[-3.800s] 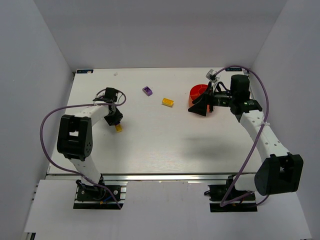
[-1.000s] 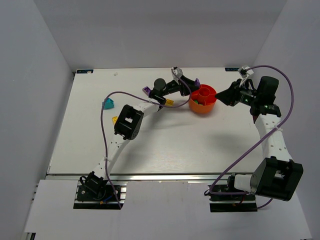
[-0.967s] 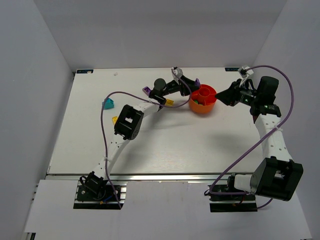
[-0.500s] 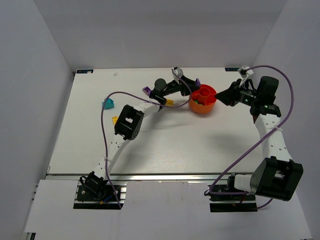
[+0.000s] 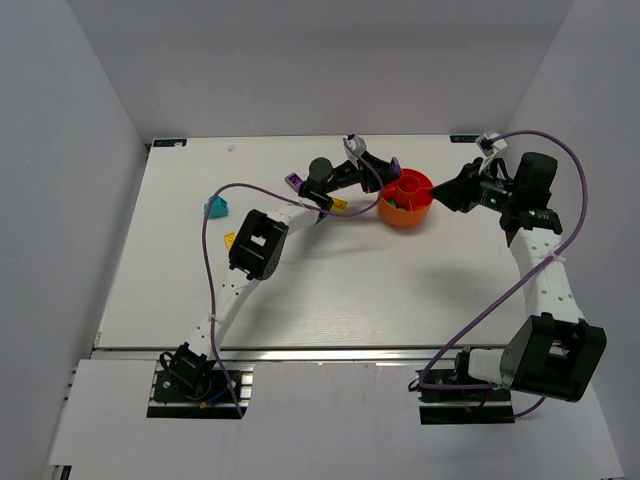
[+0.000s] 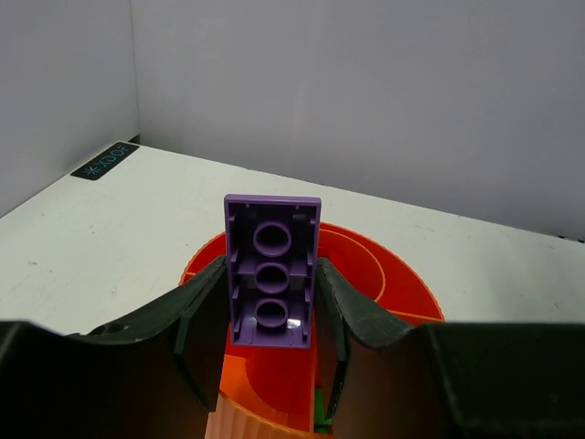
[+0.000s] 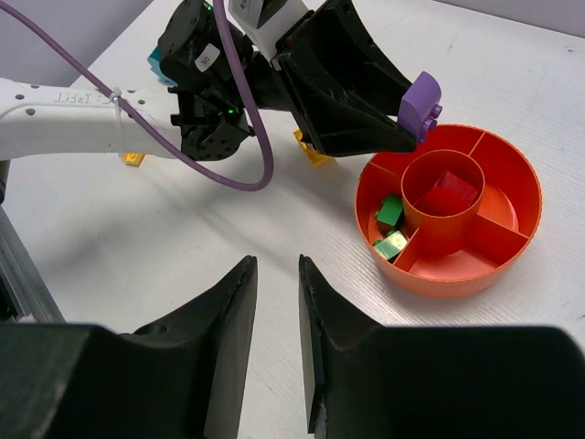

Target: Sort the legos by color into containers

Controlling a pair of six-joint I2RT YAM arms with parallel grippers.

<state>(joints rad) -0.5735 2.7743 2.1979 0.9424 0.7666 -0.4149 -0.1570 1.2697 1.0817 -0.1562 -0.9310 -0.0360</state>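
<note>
A: Left arm's moved. A few seconds back it was parked well away from the orange bowl (image 7: 448, 282), over a yellow piece. Now the left gripper (image 6: 270, 283) is at the bowl's rim, clamped on a purple brick (image 6: 272, 240), hollow underside toward its wrist camera.
B: Dropped yet?
A: No. Brick's above the rim on the left arm's side, not in. No real motion over the last second, just hovering. Can't tell which compartment it's lined up with.
B: Right side?
A: Right gripper (image 7: 277, 265) has backed off the bowl and sits near it on the opposite side. Jaws a narrow gap, nothing between them.
B: Bowl contents?
A: Red brick (image 7: 450, 194) in the central cup (image 7: 430, 227), two green bricks (image 7: 390, 213) in a compartment beside the cup. No purple visible in there, so my guess is it goes in a bare compartment.
B: Remaining?
A: Outside the bowl, left arm's side: loose purple brick (image 5: 293, 181) and yellow brick (image 5: 339, 206) near, teal brick (image 5: 215, 208) and second yellow piece (image 5: 230, 239) well apart. Roughly midway, I reckon.
</note>
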